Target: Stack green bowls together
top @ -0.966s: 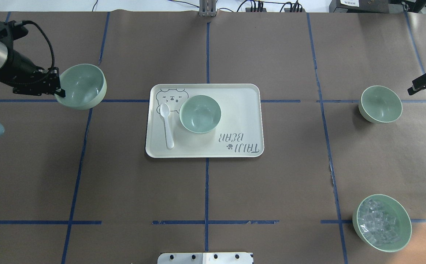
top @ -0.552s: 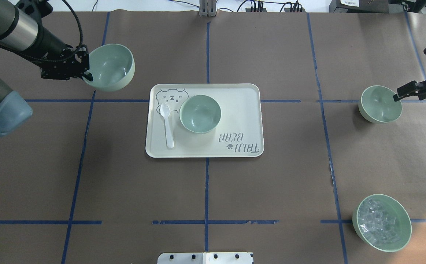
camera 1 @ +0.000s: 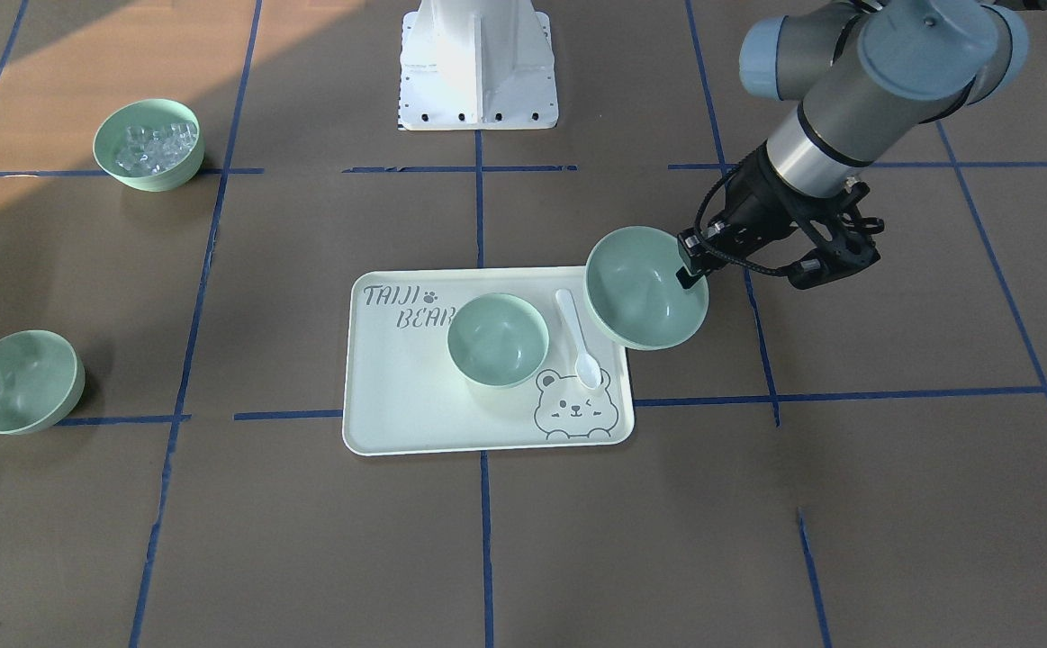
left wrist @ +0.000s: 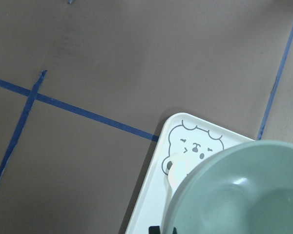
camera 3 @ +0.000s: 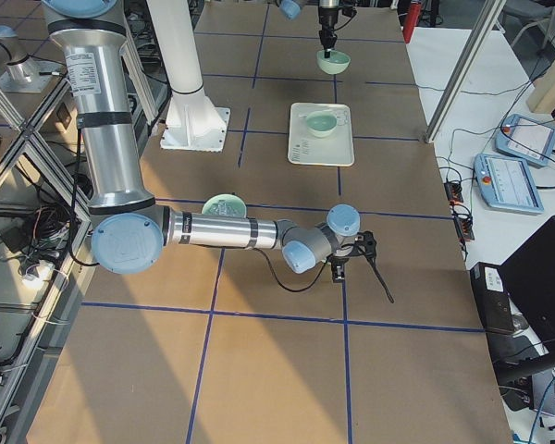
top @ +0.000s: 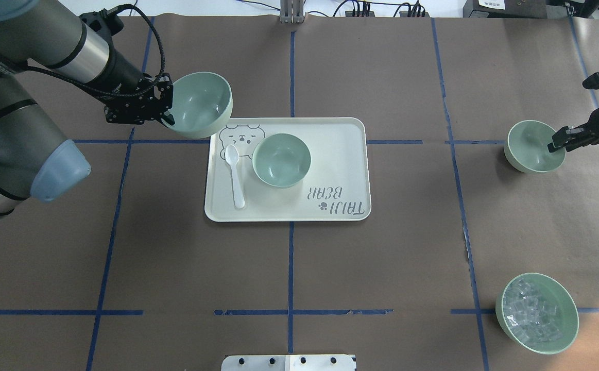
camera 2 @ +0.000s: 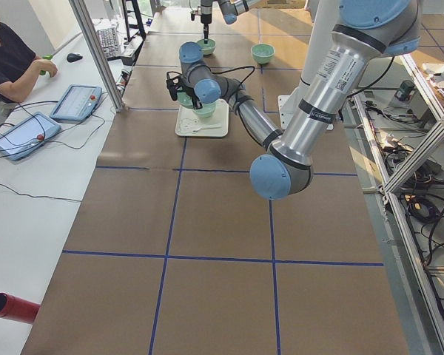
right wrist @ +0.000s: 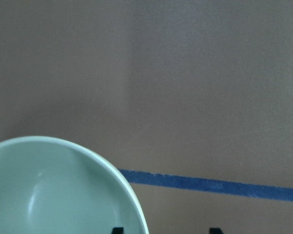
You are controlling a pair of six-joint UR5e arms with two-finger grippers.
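Three pale green bowls show. One (top: 281,159) sits on the cream tray (top: 340,154); it also shows in the front view (camera 1: 498,340). My left gripper (top: 168,112) is shut on the rim of a second bowl (top: 200,103) and holds it in the air, tilted, over the tray's far left corner; the front view shows that bowl (camera 1: 645,288) and the left wrist view shows it too (left wrist: 244,190). The third bowl (top: 533,147) stands on the table at the right. My right gripper (top: 557,144) is open, one finger inside its rim and one outside (right wrist: 165,230).
A white spoon (top: 236,178) lies on the tray left of the bowl. A similar green bowl of clear ice-like cubes (top: 536,313) stands at the near right. Blue tape lines cross the brown paper table cover.
My left arm has carried its bowl right, from the table's left side to the tray's far left corner. My right gripper has moved in and down onto the right bowl's rim.
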